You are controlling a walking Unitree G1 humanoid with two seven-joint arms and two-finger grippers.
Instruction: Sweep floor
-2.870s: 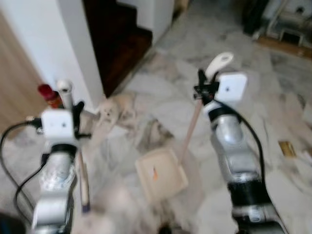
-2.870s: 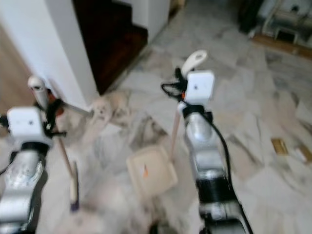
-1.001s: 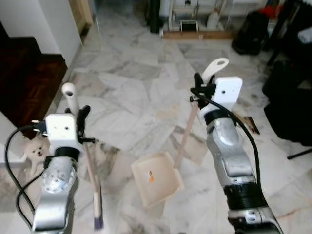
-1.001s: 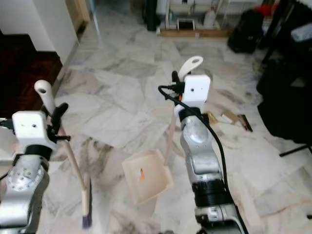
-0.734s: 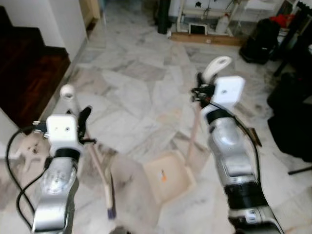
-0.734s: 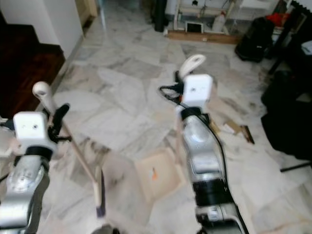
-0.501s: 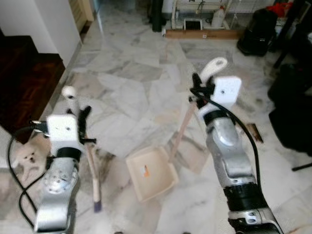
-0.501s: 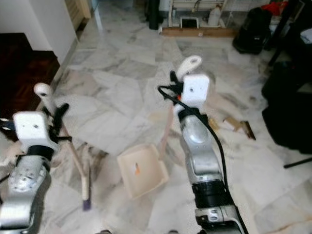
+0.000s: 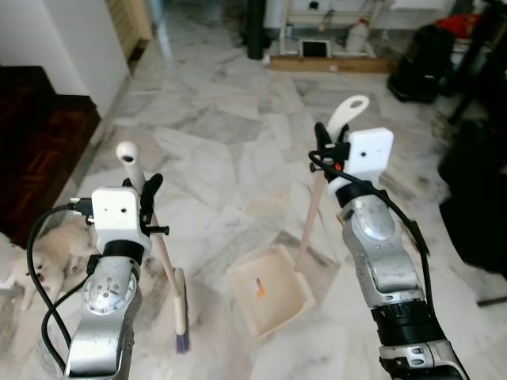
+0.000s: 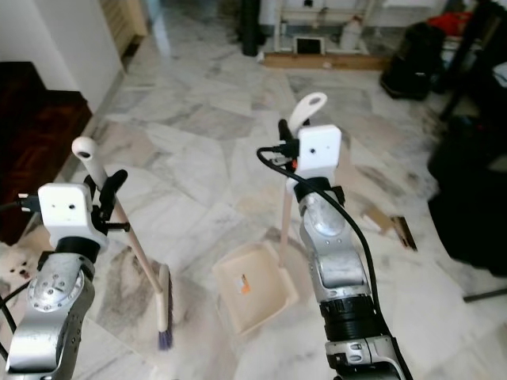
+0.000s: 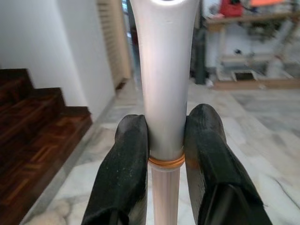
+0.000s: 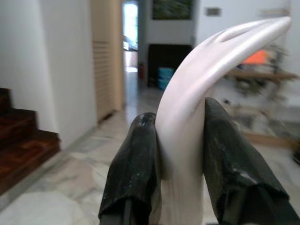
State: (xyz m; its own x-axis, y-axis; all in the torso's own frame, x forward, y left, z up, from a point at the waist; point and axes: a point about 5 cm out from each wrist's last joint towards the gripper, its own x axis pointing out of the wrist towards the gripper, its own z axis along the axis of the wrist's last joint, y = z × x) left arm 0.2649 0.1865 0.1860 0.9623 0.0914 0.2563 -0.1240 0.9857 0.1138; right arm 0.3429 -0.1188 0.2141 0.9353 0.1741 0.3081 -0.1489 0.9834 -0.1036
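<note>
Presently the broom point(image 9: 166, 269) stands on the marble floor point(image 9: 222, 150) at about 7 o'clock in the head view, bristle head down, its pale handle clenched between the left gripper point(image 11: 165, 154)'s black fingers point(image 11: 125, 159); the dustpan point(image 9: 269, 299) sits just beside it at 6 o'clock with an orange scrap point(image 9: 257, 289) in its tray, its long handle held upright by the right gripper point(image 12: 180, 154), pads pressed tight either side. Step judged: carrying both tools between sweeps, nothing obvious lying at the bristles. Next needs debris found, perhaps the flat brown scraps point(image 10: 392, 226) at 3 o'clock, pan lip set flat, broom drawn toward it.
</note>
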